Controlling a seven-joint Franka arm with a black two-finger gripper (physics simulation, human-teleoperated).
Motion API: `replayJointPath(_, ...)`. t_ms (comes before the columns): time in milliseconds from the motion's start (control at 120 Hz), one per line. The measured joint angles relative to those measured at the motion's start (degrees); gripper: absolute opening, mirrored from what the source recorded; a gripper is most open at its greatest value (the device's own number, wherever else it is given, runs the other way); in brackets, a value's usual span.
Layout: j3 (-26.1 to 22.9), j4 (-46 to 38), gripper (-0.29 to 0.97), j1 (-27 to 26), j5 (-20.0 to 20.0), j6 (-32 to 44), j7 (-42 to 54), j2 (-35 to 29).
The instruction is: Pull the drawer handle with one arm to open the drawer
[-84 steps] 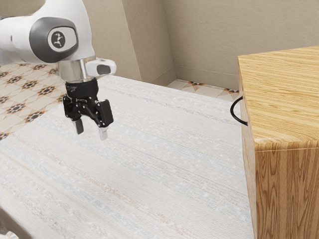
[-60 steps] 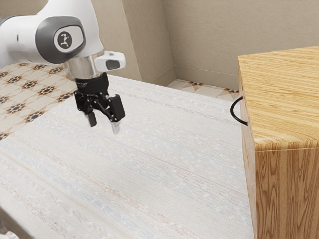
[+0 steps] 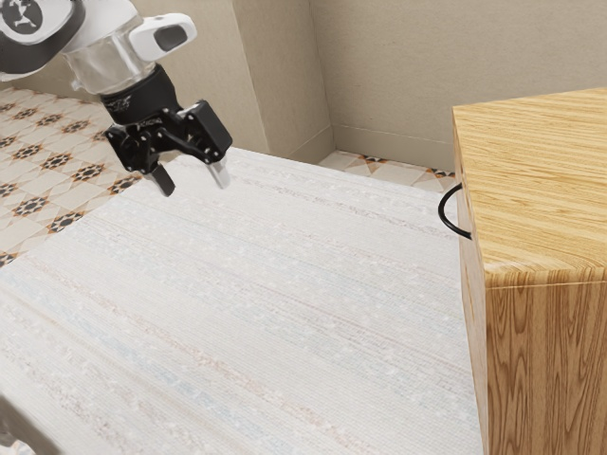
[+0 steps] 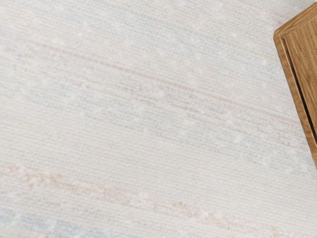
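A wooden drawer cabinet stands on the pale tabletop at the exterior view's right. Its black curved handle sticks out from the face turned toward the arm. My black gripper hangs open above the table's far left part, tilted, with nothing between its fingers, well away from the handle. In the wrist view a corner of the cabinet shows at the edge, with the tabletop under the hand.
The table's near edge runs along the exterior view's lower left. Beyond the table lie a patterned tile floor and beige walls.
My hand has risen and swung toward the exterior view's upper left, and it has tilted. The fingers stay apart. The cabinet has not moved.
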Motion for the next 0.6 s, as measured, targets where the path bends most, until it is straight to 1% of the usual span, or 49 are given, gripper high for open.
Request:
replayJointPath(50, 0.0, 0.0, 0.68, -0.1, -0.3, 0.3, -2.5, 0.3)
replayJointPath(133, 0.1, -0.1, 0.68, 0.0, -4.0, 1.2, -6.4, 1.4)
replayJointPath(183, 0.0, -1.6, 0.68, -0.4, -5.6, 2.3, -8.4, 0.0)
replayJointPath(233, -1.6, -5.6, 0.68, 0.0, -5.3, 4.6, -10.3, -3.6)
replayJointPath(275, -3.7, -10.9, 0.68, -0.4, -4.8, 7.9, -11.7, -7.0)
replayJointPath(333, -5.3, -14.8, 0.68, -0.9, -4.3, 11.9, -13.6, -9.2)
replayJointPath(392, -6.2, -15.5, 0.68, -1.1, -3.9, 14.8, -15.2, -9.1)
replayJointPath(517, -6.4, -11.3, 0.68, -0.9, -4.1, 17.3, -17.2, -4.7)
replayJointPath(600, -6.7, -14.9, 0.68, -1.7, -4.4, 20.7, -18.7, -5.9)
